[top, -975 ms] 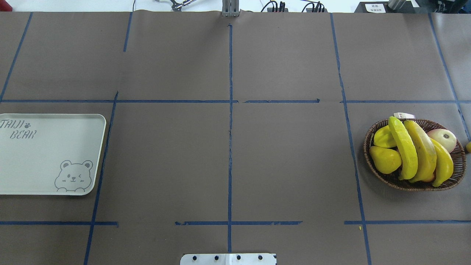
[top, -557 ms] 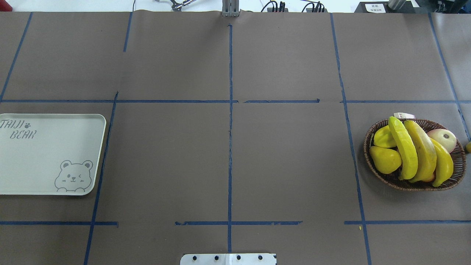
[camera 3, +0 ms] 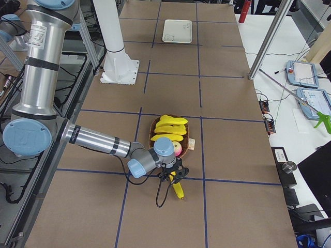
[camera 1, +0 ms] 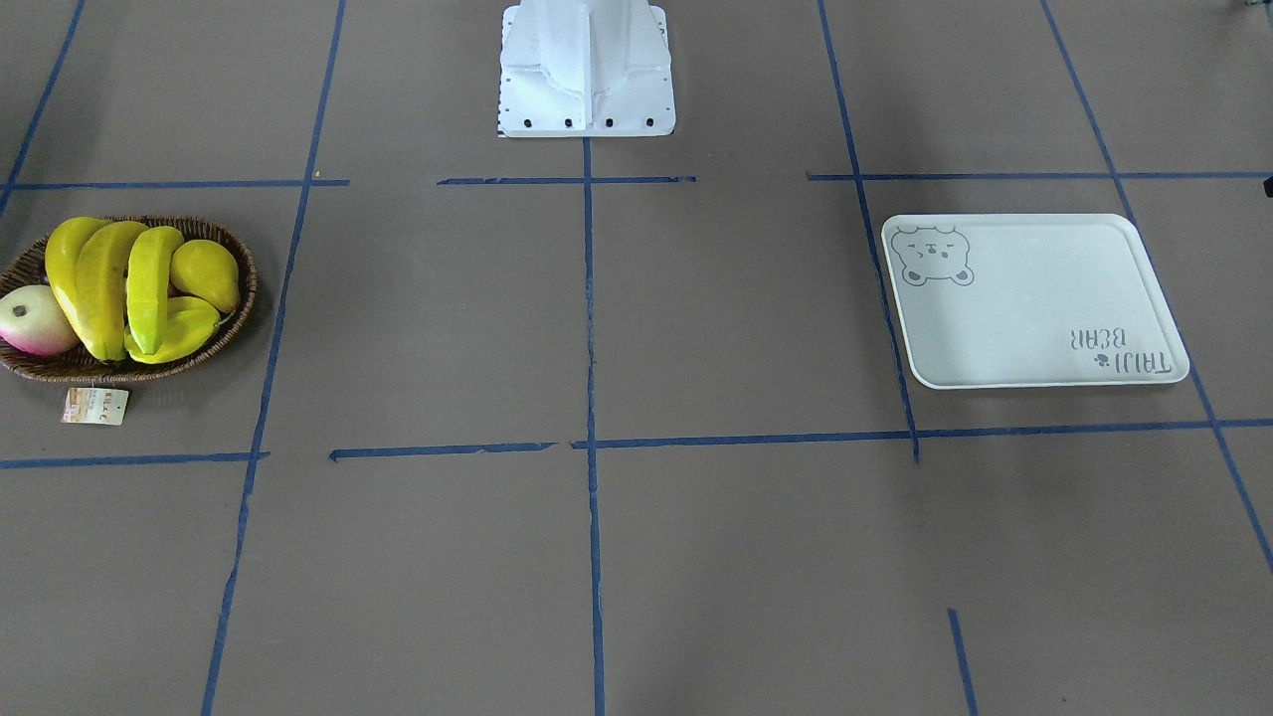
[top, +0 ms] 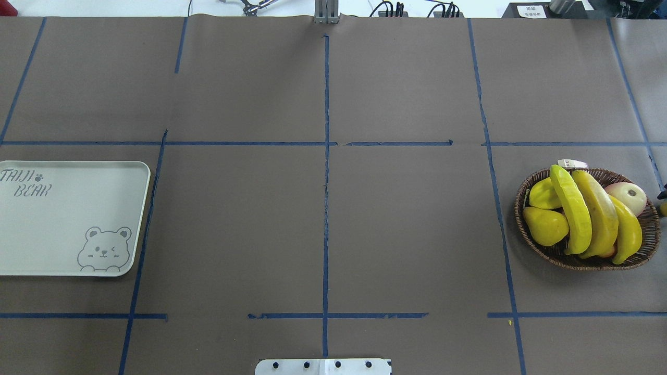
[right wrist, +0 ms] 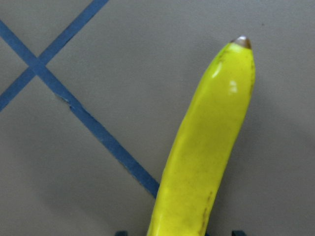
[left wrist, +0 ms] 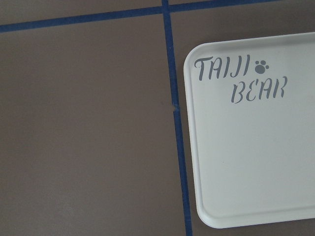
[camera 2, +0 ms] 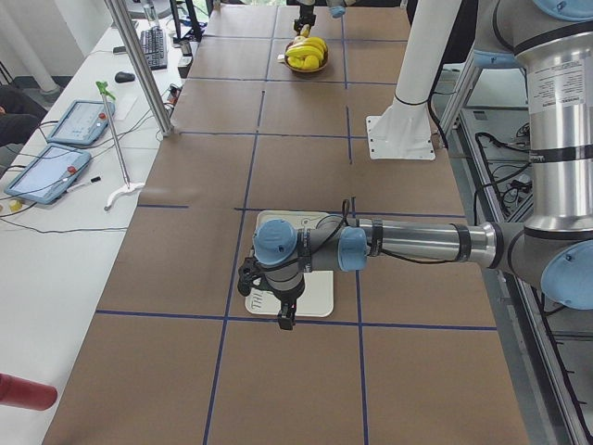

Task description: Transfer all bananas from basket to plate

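A table (top: 406, 219) papered brown and gridded in blue tape is shown beside a white bench (camera 2: 46, 215) with tablets (camera 2: 39, 173). "TAIJI BEAR" is printed in grey on the rectangular off-white plate (top: 73, 219), left, over which the left gripper (camera 2: 285, 315) is hung, its opening not discernible. Three long yellow bananas (top: 599, 213) are piled in the oval dark wicker basket (top: 573, 263), right, its paper tag (camera 1: 95, 406) illegible. A fourth banana (camera 3: 177, 190) is framed on the paper just beyond by the parted, empty right gripper (camera 3: 174, 178).

The plate (top: 62, 229) lies at the robot's left end of the table (top: 406, 224) and the basket (top: 563, 259) at its right end, well apart. In the basket three bananas (top: 573, 208) lie side by side, with a pear (top: 545, 226) and a starfruit (top: 542, 195) on their left and a peach (top: 628, 197) on their right. A fourth banana (camera 3: 178, 191) is just outside the basket.
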